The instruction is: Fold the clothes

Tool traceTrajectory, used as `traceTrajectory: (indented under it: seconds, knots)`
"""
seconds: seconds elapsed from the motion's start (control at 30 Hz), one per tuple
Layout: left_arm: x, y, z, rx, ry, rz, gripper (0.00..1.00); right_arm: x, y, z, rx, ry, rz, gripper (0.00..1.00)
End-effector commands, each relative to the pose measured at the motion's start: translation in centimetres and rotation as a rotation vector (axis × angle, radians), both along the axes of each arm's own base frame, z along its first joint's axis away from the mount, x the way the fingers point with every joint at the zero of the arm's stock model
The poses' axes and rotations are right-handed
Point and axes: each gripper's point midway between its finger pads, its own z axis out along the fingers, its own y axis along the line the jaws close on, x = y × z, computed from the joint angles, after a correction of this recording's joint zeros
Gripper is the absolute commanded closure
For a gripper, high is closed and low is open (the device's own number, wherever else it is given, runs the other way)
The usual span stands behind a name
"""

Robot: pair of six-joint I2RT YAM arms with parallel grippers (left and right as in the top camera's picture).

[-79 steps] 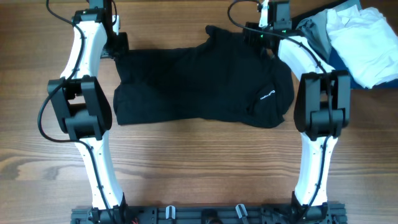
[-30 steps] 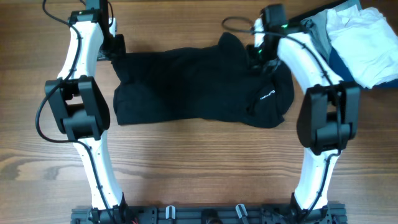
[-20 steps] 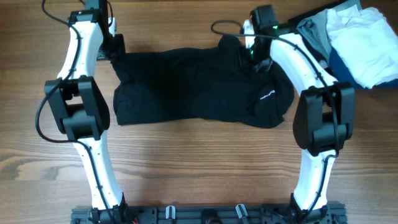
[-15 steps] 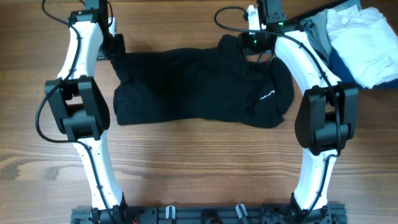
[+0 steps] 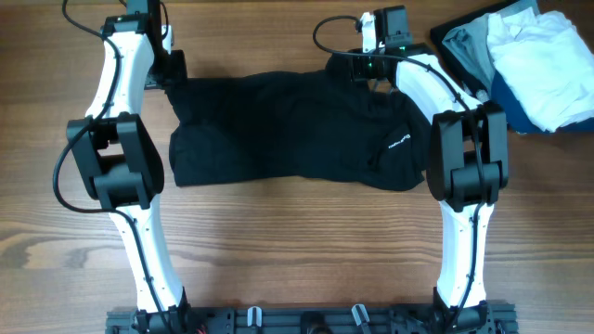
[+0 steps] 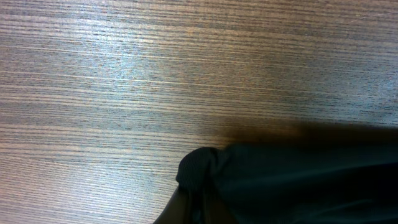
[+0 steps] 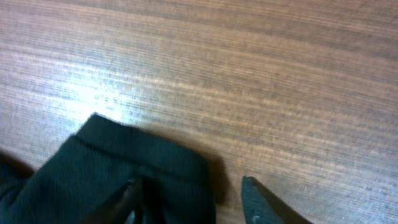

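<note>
Overhead, and the black shirt (image 5: 297,130) lies spread flat across the upper middle of the table (image 5: 297,241), a small white logo showing near its right side. The left gripper (image 5: 173,70) sits right on the shirt's upper-left corner. The right gripper (image 5: 356,67) is at the upper-right edge, where a flap of cloth pokes up towards the top of the frame. Far upper right there's a pile (image 5: 534,56) of white, grey and blue clothes, well apart from the shirt.

Over to the left wrist view: a tight knob of black cloth bunches up at bottom centre, right where the jaws meet. The jaws look clamped on that corner, though the cloth hides most of them.

Right wrist view now: the jaws stand wide apart. One finger (image 7: 261,200) shows bare at the lower right over the wood, while the other is at the lower left, half buried in fabric. A hemmed edge of the shirt lies between them, unclamped.
</note>
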Motion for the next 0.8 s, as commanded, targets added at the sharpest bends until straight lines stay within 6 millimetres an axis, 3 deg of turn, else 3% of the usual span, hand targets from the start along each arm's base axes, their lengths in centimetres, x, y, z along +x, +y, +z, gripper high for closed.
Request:
traceTrajectory:
  seconds: [0.0, 0.2, 0.3, 0.33, 0.43, 0.6, 0.77]
  knots:
    - [0.2, 0.6, 1.3, 0.015, -0.03, 0.016, 0.96, 0.6, -0.5, -1.8, -0.011, 0.006, -0.025, 0.56]
    - [0.2, 0.6, 1.3, 0.015, -0.03, 0.016, 0.96, -0.3, -0.3, -4.7, 0.003, 0.07, -0.03, 0.6]
    - [0.2, 0.6, 1.3, 0.015, -0.031, 0.016, 0.96, 0.1, -0.2, -4.5, 0.017, 0.057, -0.043, 0.77]
    - [0.3, 0.6, 1.3, 0.015, -0.031, 0.016, 0.96, 0.7, -0.3, -3.9, 0.025, 0.038, -0.056, 0.96]
    - [0.4, 0.6, 1.3, 0.015, -0.036, 0.016, 0.96, 2.5, -1.1, -1.7, 0.042, -0.016, -0.081, 0.96]
    - [0.6, 0.7, 1.4, 0.016, -0.047, 0.017, 0.96, 6.3, -3.4, 5.5, 0.059, -0.135, -0.116, 0.96]
    - [1.0, 1.1, 1.6, 0.017, -0.066, 0.025, 0.96, 6.9, -3.7, 9.4, 0.038, -0.19, -0.088, 0.96]
